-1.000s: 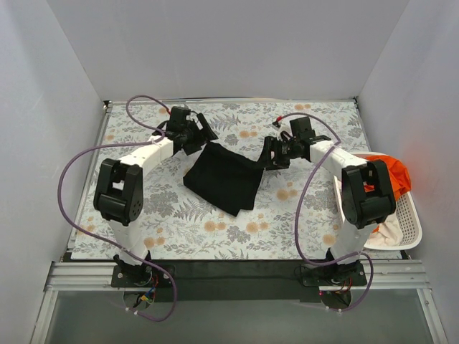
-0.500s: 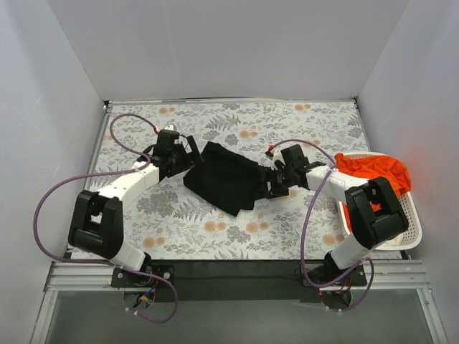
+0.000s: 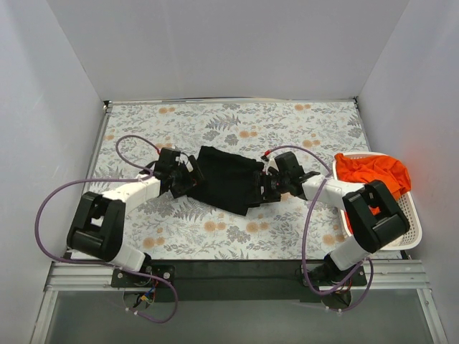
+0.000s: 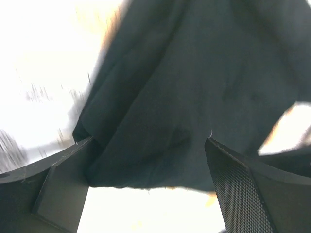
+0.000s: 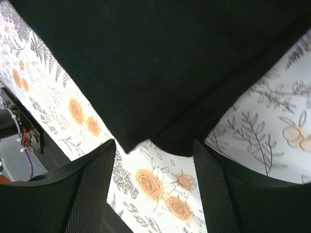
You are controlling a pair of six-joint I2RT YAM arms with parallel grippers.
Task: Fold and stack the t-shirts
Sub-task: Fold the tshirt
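Plain black cloth t-shirt [image 3: 228, 179]: at centre of floral-patterned table [image 3: 237, 240], doubled over, outline uneven. Left gripper [image 3: 191, 179], right gripper [image 3: 264, 188]: low at opposite shirt edges, jaws wide, nothing clamped. Orange t-shirt [image 3: 373, 172]: heaped unfolded in white slatted plastic basket [image 3: 414, 226]. Judged early stage; no stack begun.

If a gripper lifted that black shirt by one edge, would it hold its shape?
Probably flops: the black t-shirt lies in soft creases and doubled layers. Likely light, since its edge looks thin. Pushed, it would probably bunch along those creases rather than slide whole.
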